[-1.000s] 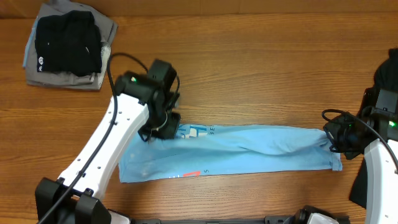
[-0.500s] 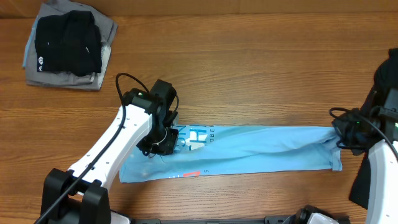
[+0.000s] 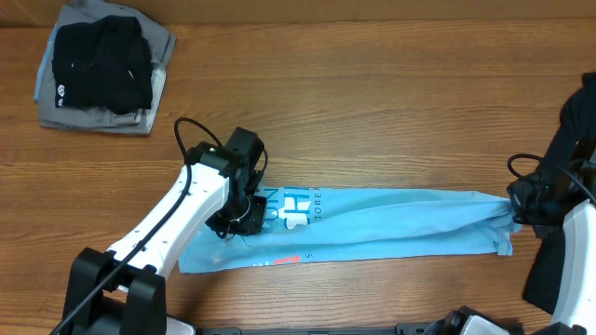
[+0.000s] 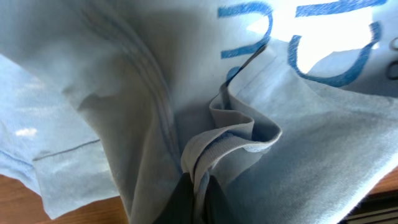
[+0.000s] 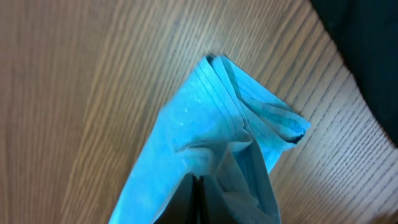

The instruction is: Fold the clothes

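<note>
The light blue T-shirt (image 3: 391, 226) lies as a long narrow band across the front of the table, white and blue lettering showing near its left end. My left gripper (image 3: 244, 212) is shut on a bunched fold of the shirt (image 4: 214, 149) at that left end. My right gripper (image 3: 518, 207) is shut on the shirt's right end (image 5: 217, 118), whose folded layers fan out over the wood. The cloth between them looks pulled fairly taut.
A stack of folded black and grey garments (image 3: 101, 67) sits at the far left corner. A large dark garment (image 3: 575, 121) lies at the right edge, also seen in the right wrist view (image 5: 367, 56). Bare wood table (image 3: 372, 112) lies behind the shirt.
My left gripper has moved down over the shirt's left end, uncovering more lettering. My right gripper has moved right, drawing the shirt's right end with it.
</note>
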You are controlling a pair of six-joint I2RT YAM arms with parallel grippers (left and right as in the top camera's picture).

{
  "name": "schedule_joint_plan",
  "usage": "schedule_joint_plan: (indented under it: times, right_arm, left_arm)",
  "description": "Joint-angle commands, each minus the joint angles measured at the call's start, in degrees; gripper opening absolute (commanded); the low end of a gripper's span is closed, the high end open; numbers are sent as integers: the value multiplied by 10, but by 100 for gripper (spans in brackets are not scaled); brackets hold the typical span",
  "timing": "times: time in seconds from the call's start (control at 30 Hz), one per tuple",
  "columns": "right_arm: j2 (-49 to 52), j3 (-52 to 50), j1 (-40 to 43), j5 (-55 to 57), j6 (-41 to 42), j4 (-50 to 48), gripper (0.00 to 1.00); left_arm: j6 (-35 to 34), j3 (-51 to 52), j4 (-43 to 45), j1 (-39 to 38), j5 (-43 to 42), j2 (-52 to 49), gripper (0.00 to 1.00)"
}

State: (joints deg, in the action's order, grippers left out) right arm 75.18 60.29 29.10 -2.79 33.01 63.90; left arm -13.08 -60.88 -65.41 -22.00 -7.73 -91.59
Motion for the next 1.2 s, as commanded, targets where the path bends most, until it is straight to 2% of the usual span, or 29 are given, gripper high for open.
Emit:
schedule_joint_plan:
  times: [0.0, 0.2, 0.23, 0.37, 0.47, 0.5, 0.57, 1.17]
  right_arm:
    - [13, -2, -3, -4, -5, -2, 4]
    - [25, -3, -16, -5, -5, -2, 7]
    - [25, -3, -23, -5, -4, -2, 15]
    - [25, -3, -33, -5, -5, -3, 36]
    - [25, -3, -40, -3, -5, -3, 77]
    - [25, -3, -41, -3, -5, -4, 87]
    - [25, -3, -44, -4, -4, -7, 100]
    - [25, -3, -45, -8, -5, -20, 100]
  left_arm:
    - [-16, 9, 5, 3, 11, 13, 4]
    - [-18, 13, 15, 3, 13, 13, 4]
    - [-18, 17, 19, 3, 13, 13, 4]
    - [-18, 23, 25, 3, 15, 13, 4]
    - [-18, 23, 27, 3, 15, 13, 4]
    - [-18, 23, 27, 3, 15, 13, 4]
    - [-18, 23, 28, 3, 17, 13, 4]
    - [-19, 17, 12, 32, 18, 13, 5]
